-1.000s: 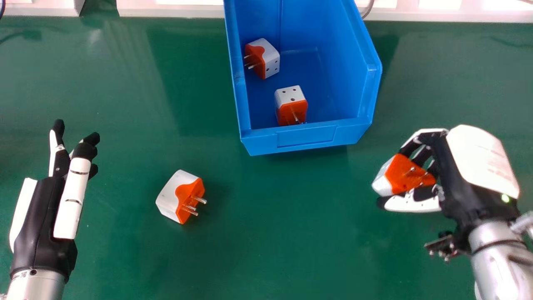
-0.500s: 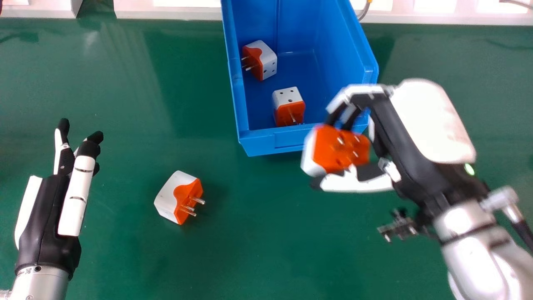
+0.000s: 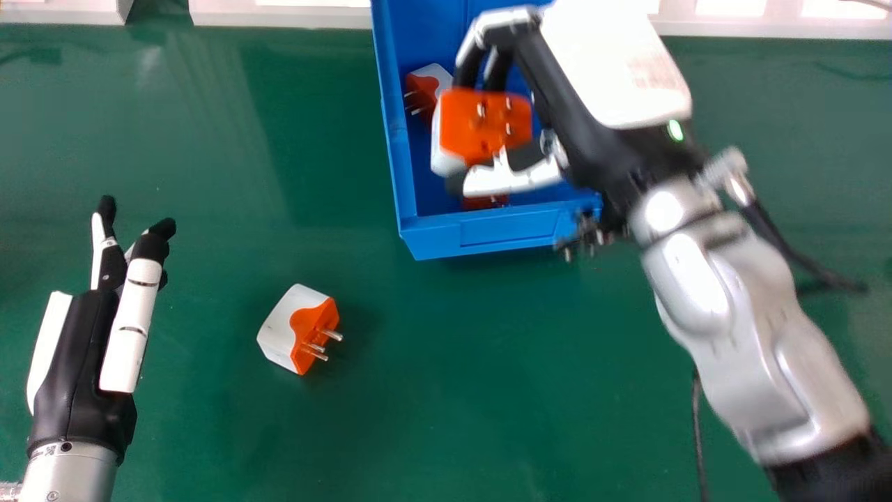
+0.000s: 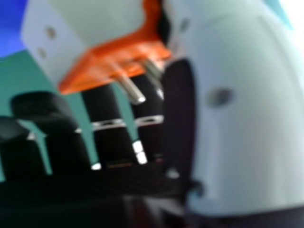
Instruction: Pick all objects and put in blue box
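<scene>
Plug adapter (image 3: 481, 125) above blue box (image 3: 488, 233), in R hand (image 3: 568, 87)

R hand fingers partly curled round it, thumb on the box's near-wall side; gap to box floor can't tell. Main risk: release too high, adapter bounces or knocks those below. Also poss. wrist clips box's near wall if hand dips early, shoving box. Prongs might snag thumb on release.

Box contents: far adapter (image 3: 420, 85) by its left wall, near adapter (image 3: 486, 202) just inside its near wall, mostly hidden by thumb. Approx. room for more, I'd say. Last adapter (image 3: 300, 329) on table (image 3: 432, 390), left of box, robot side, prongs toward box's side. L hand (image 3: 78, 348) well left of box, fingers extended, nothing held.
</scene>
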Controlling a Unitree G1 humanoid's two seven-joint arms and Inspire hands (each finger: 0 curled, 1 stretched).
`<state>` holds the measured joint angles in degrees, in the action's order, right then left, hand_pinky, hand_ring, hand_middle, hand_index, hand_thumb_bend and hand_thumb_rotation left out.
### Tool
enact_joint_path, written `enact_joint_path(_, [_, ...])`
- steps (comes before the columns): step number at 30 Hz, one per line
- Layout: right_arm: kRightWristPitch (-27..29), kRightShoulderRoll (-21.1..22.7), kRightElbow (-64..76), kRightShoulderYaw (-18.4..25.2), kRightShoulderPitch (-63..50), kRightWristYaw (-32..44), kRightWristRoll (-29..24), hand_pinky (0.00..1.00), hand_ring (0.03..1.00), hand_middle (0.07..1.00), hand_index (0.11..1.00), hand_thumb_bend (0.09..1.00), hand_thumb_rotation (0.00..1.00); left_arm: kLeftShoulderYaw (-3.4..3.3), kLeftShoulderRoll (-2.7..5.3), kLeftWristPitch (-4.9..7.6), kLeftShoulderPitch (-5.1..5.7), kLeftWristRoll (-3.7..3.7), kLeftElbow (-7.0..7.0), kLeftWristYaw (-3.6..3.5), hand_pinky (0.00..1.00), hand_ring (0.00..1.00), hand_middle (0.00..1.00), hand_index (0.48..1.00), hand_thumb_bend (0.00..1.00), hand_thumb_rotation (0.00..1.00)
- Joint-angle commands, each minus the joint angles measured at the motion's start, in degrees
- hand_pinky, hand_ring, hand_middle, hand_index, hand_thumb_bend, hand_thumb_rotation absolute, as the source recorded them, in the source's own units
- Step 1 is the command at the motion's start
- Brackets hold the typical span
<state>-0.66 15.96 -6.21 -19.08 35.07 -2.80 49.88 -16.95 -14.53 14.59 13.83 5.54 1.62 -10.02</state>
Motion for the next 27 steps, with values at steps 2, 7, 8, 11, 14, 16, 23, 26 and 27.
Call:
enact_joint_path(2, [-0.4, -1.1, -7.4, -0.9, 8.4, -2.3, 1.2, 0.13, 0.195, 0.285, 0.478, 0.483, 0.14, -0.15, -0.24, 1.34, 0.19, 0.18, -0.63, -0.14, 0.94, 0.95, 0.93, 0.938, 0.51, 1.00])
enact_joint_path(7, [-0.8, -2.8, -21.9, -2.6, 18.1, -2.8, 0.4, 0.19, 0.278, 0.371, 0.480, 0.481, 0.15, -0.02, 0.09, 1.25, 0.87, 0.44, -1.61, -0.17, 0.95, 0.95, 0.93, 0.939, 0.51, 1.00])
enact_joint_path(8, [-0.6, -3.3, -25.0, -2.9, 20.2, -3.1, 0.0, 0.21, 0.310, 0.405, 0.482, 0.480, 0.15, 0.01, 0.15, 1.28, 1.05, 0.45, -1.84, -0.16, 0.95, 0.95, 0.93, 0.938, 0.51, 1.00])
enact_joint_path(11, [0.3, -4.3, -31.6, -3.5, 24.5, -3.9, -1.3, 0.32, 0.458, 0.541, 0.487, 0.482, 0.15, 0.05, 0.23, 1.40, 1.65, 0.53, -2.41, -0.24, 0.96, 0.95, 0.93, 0.939, 0.50, 1.00])
enact_joint_path(14, [2.2, -4.6, -38.9, -5.8, 28.7, -6.3, 0.0, 0.27, 0.386, 0.475, 0.487, 0.485, 0.14, 0.13, 0.36, 1.61, 2.32, -0.10, -2.94, 0.18, 0.94, 0.95, 0.93, 0.940, 0.51, 1.00])
enact_joint_path(16, [2.8, -5.1, -43.6, -7.5, 30.7, -8.0, 0.7, 0.26, 0.374, 0.464, 0.501, 0.507, 0.04, 0.20, 0.41, 1.98, 2.69, -0.22, -3.22, 0.20, 0.94, 0.95, 0.93, 0.939, 0.51, 1.00])
enact_joint_path(23, [-0.2, -8.5, -55.6, -11.0, 35.3, -8.1, -0.1, 0.21, 0.370, 0.470, 0.549, 0.504, 0.00, 0.57, 0.95, 1.18, 4.01, -0.66, -5.47, 0.92, 0.93, 0.94, 0.93, 0.940, 0.51, 1.00])
enact_joint_path(26, [-0.6, -8.9, -57.5, -12.2, 35.7, -7.6, 0.0, 0.18, 0.397, 0.501, 0.499, 0.512, 0.00, 0.83, 1.19, 0.39, 4.46, -0.93, -6.59, 1.30, 0.93, 0.95, 0.93, 0.940, 0.52, 1.00])
enact_joint_path(27, [-0.5, -9.1, -57.8, -12.3, 35.7, -7.9, -0.3, 0.18, 0.383, 0.492, 0.518, 0.509, 0.00, 0.89, 1.21, 0.03, 4.53, -0.96, -6.92, 1.35, 0.93, 0.95, 0.93, 0.941, 0.52, 1.00])
